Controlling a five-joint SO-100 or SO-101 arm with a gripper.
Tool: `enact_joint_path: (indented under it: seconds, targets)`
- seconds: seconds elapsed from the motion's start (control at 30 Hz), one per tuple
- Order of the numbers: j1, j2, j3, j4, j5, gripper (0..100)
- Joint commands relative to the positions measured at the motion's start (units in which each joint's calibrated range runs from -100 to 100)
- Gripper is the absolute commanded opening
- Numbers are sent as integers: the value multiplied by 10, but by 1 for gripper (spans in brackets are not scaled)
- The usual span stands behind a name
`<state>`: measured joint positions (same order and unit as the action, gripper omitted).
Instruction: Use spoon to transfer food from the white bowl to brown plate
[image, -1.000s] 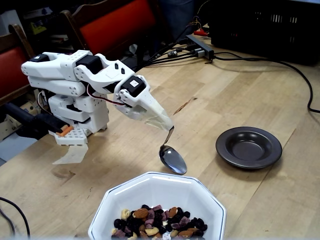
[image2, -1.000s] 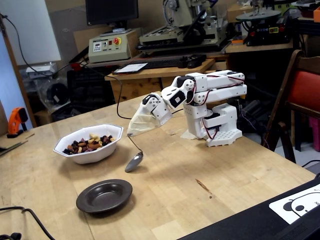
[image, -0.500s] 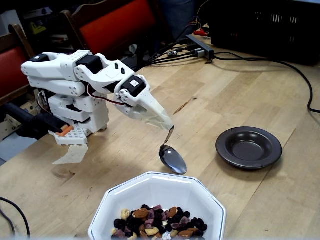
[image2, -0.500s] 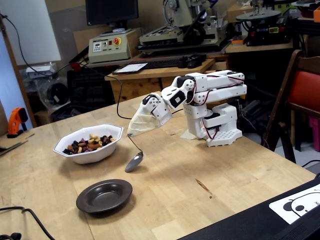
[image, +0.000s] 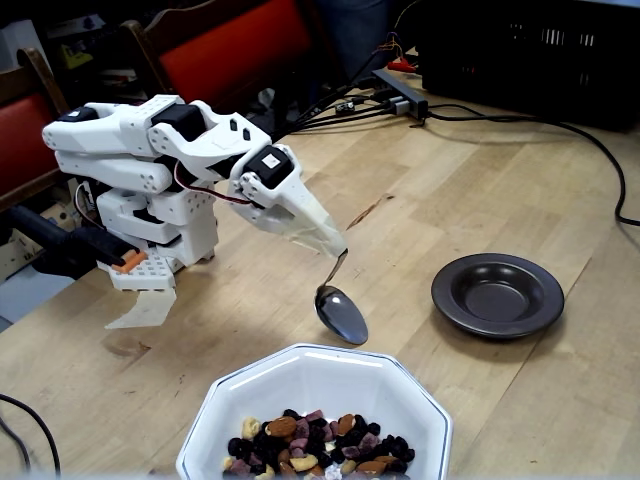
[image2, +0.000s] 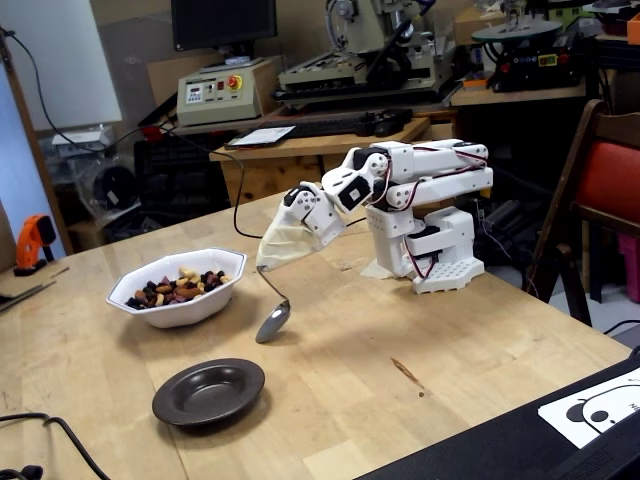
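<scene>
My white gripper (image: 335, 246) is shut on the handle of the silver spoon (image: 341, 313), which hangs down with its oval bowl just above the table. The spoon looks empty. It hangs just behind the far rim of the white octagonal bowl (image: 260, 385) and left of the dark brown plate (image: 497, 293). The food (image: 320, 442), a mix of nuts, raisins and dried fruit, lies in the white bowl. The plate is empty. In a fixed view the gripper (image2: 268, 264) holds the spoon (image2: 273, 320) between the white bowl (image2: 190, 305), with its food (image2: 175, 288), and the plate (image2: 209, 390).
The arm's base (image: 150, 235) stands on the wooden table at the left. Black cables (image: 560, 130) run across the table's far side. A red-backed chair (image: 235, 45) stands behind. A black panel with a panda sticker (image2: 590, 405) lies at the table's near right corner.
</scene>
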<state>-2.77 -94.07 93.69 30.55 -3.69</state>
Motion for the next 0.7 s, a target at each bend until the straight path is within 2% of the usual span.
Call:
enact_joint_path:
  seconds: [0.0, 0.2, 0.67]
  targets:
    - [-1, 0, -17, -94, 0, 2]
    - [-1, 1, -16, -204, 2, 2]
    - [0, 1, -16, -355, 2, 2]
